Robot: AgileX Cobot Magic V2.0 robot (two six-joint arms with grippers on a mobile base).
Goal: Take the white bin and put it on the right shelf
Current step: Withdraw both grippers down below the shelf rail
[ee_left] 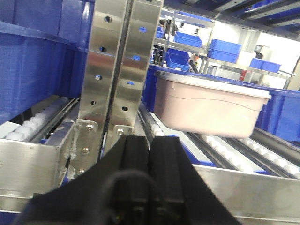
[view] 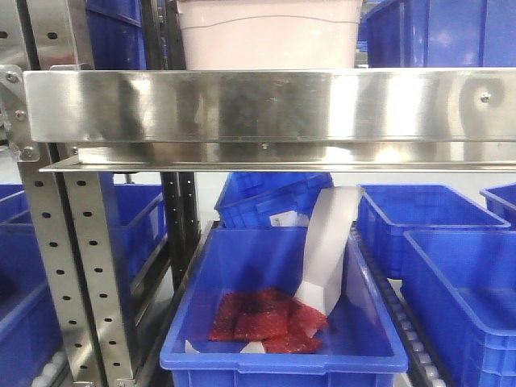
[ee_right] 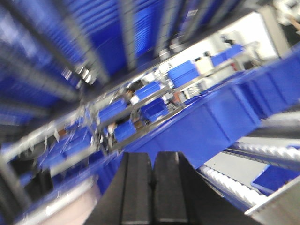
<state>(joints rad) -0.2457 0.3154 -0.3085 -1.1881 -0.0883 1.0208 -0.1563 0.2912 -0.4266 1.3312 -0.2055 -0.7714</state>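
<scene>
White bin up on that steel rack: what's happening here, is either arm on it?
The pinkish-white translucent plastic bin sits on the roller track of the stainless steel shelf, behind its shiny front rail. Neither arm holds it. The left gripper is shut and empty, just in front of the rail, with the bin lying beyond it. The right gripper is also shut on nothing; its view is motion-blurred. Below, an open blue plastic bin holds red packets.

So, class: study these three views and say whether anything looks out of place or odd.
One oddity: in the front view, the blue bin below the shelf holds crumpled red packets with a white strip sticking up past its rim. The white bin sits level on the rollers.
</scene>
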